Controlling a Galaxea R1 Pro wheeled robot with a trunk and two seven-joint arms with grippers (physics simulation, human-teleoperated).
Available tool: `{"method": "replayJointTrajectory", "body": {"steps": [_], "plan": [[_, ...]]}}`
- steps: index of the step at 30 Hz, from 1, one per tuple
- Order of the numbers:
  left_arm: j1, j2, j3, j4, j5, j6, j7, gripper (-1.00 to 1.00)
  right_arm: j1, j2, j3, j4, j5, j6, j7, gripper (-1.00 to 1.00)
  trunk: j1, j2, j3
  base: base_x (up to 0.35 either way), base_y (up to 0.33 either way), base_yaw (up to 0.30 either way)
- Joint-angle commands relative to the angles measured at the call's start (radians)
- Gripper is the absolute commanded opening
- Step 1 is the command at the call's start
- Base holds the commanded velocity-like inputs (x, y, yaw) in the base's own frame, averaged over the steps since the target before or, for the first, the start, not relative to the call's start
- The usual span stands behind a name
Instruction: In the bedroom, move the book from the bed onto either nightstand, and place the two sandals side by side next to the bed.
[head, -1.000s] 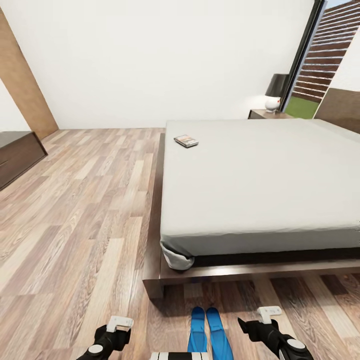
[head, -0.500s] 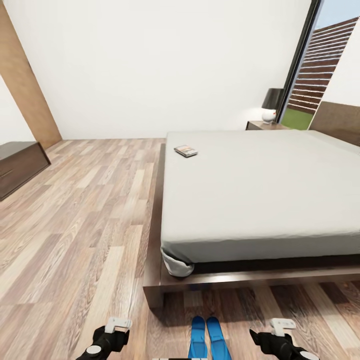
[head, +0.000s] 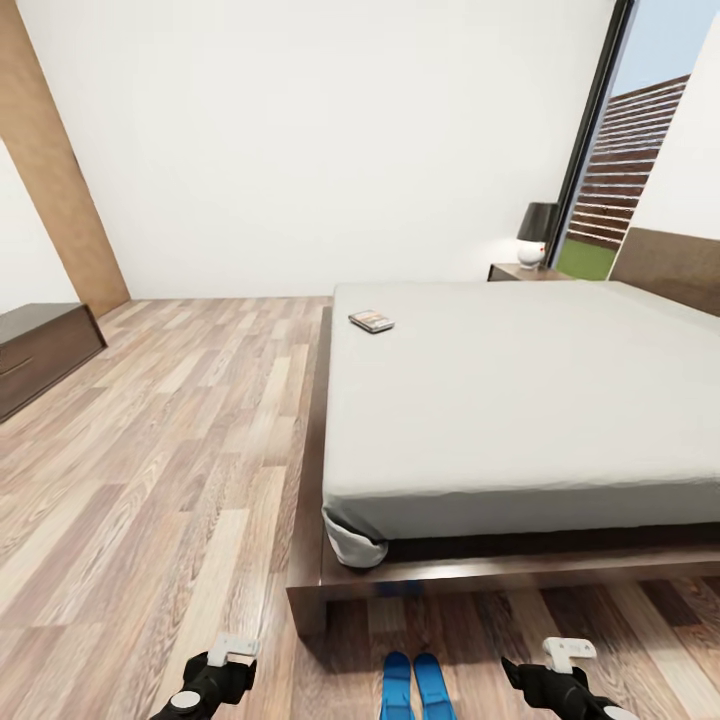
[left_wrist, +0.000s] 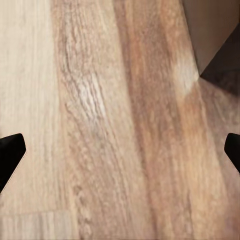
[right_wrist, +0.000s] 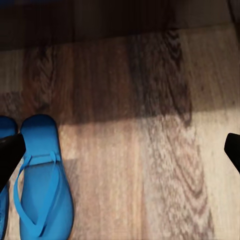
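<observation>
We see the paperback book (head: 371, 321) lying flat on the bed (head: 520, 400) near its 11 o'clock corner, well apart from the nightstand (head: 522, 271) at 1 o'clock. Both blue sandals (head: 416, 686) sit side by side on the plank floor (head: 150, 450) at 6 o'clock, just before the bed's near side. Our left gripper (head: 228, 655) and right gripper (head: 560, 660) hover spread wide, holding nothing.
</observation>
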Motion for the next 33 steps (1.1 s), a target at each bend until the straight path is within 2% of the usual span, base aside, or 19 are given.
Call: {"method": "replayJointTrajectory", "body": {"steps": [1, 11, 18, 25, 33], "plan": [[0.0, 0.001, -0.009, 0.0, 0.009, -0.003, 0.005, 1.0, 0.0, 0.001, -0.004, -0.002, 0.011, 0.004, 0.008, 1.0, -0.001, 0.0, 0.003, 0.0, 0.0, 0.0], [-0.001, 0.001, -0.008, 0.0, 0.009, 0.002, 0.007, 1.0, 0.0, 0.001, -0.005, -0.001, 0.011, 0.002, 0.008, 1.0, -0.005, 0.002, 0.042, 0.0, 0.0, 0.0], [-0.001, 0.001, -0.006, 0.0, 0.013, 0.042, 0.011, 1.0, 0.0, 0.001, -0.005, 0.005, 0.011, 0.003, 0.009, 1.0, -0.008, 0.004, 0.069, 0.0, 0.0, 0.0], [-0.001, 0.001, -0.006, 0.0, 0.036, 0.067, 0.013, 1.0, 0.0, 0.0, -0.006, 0.025, 0.011, 0.002, 0.008, 1.0, -0.011, 0.006, 0.096, 0.0, 0.0, 0.0], [-0.002, 0.001, -0.006, 0.0, 0.046, 0.095, 0.015, 1.0, -0.001, -0.001, -0.007, 0.043, 0.011, 0.003, 0.007, 1.0, -0.042, 0.061, 0.121, 0.0, 0.0, 0.0]]}}
